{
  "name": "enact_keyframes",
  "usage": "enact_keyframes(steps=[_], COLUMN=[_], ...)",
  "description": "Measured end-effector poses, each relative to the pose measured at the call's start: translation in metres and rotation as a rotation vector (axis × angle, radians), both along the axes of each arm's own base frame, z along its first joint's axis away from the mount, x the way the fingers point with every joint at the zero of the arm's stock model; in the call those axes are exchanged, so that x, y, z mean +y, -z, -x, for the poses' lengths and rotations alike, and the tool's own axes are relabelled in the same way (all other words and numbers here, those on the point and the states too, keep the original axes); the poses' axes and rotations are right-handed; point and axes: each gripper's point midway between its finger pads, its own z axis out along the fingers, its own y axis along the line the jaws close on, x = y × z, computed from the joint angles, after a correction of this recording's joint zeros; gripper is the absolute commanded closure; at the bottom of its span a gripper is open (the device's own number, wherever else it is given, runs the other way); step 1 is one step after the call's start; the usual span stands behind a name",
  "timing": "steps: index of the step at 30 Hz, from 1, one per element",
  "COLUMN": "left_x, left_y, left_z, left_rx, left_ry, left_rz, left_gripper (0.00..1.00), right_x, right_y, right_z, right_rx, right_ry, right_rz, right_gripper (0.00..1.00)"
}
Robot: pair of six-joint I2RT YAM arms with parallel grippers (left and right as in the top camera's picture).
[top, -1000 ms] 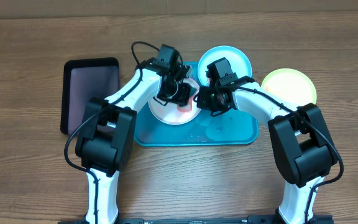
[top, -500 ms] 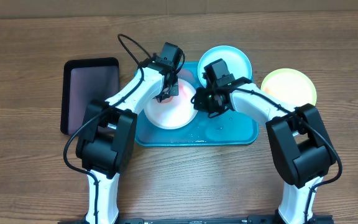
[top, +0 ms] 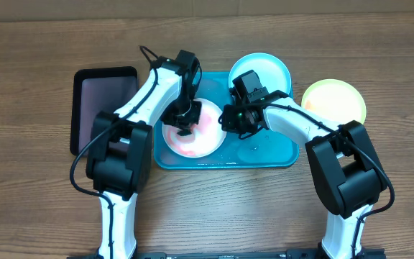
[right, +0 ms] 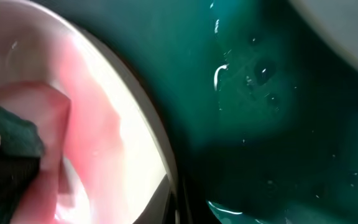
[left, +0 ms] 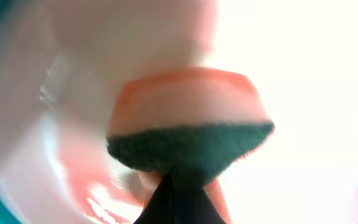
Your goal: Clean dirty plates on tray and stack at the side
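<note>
Overhead we see the white plate [top: 196,140] slid nearer the front left of the tray [top: 272,152] than before, left gripper [top: 186,121] clamped on the sponge [left: 191,130] on it, right gripper [top: 230,119] at its rim, grip we cannot tell, yellow-green plate [top: 334,99] and black tray [top: 103,108] on the wooden table [top: 34,194].

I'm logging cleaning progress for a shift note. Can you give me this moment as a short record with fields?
white plate: in the turquoise tray, smeared pink-red, wet
sponge: pressed on the white plate, held by the left tool
right tool: at the white plate's right rim; grip unclear
light blue plate: overlaps the turquoise tray's far right corner
yellow-green plate: on the table, right of the turquoise tray
black tray: left of the turquoise tray
</note>
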Motion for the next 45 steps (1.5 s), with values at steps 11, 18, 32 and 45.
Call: enact_keyframes(steps=[11, 18, 32, 45], left_x=[-0.014, 0.019, 0.018, 0.018], left_y=[-0.082, -0.086, -0.085, -0.085], left_z=[-0.071, -0.082, -0.074, -0.074], left_rx=[-0.23, -0.239, -0.21, -0.211], left_ry=[-0.038, -0.145, -0.16, -0.165], left_rz=[0.082, 0.042, 0.024, 0.025], left_gripper=[0.96, 0.96, 0.96, 0.96], right_x=[-0.006, -0.03, -0.094, -0.107], right_y=[0.0, -0.016, -0.113, -0.161], right_z=[0.009, 0.028, 0.022, 0.037], right_rx=[0.055, 0.098, -0.267, -0.558], right_ry=[-0.003, -0.012, 0.082, 0.128], right_rz=[0.01, 0.127, 0.571, 1.023], right_gripper=[0.96, 0.96, 0.96, 0.96])
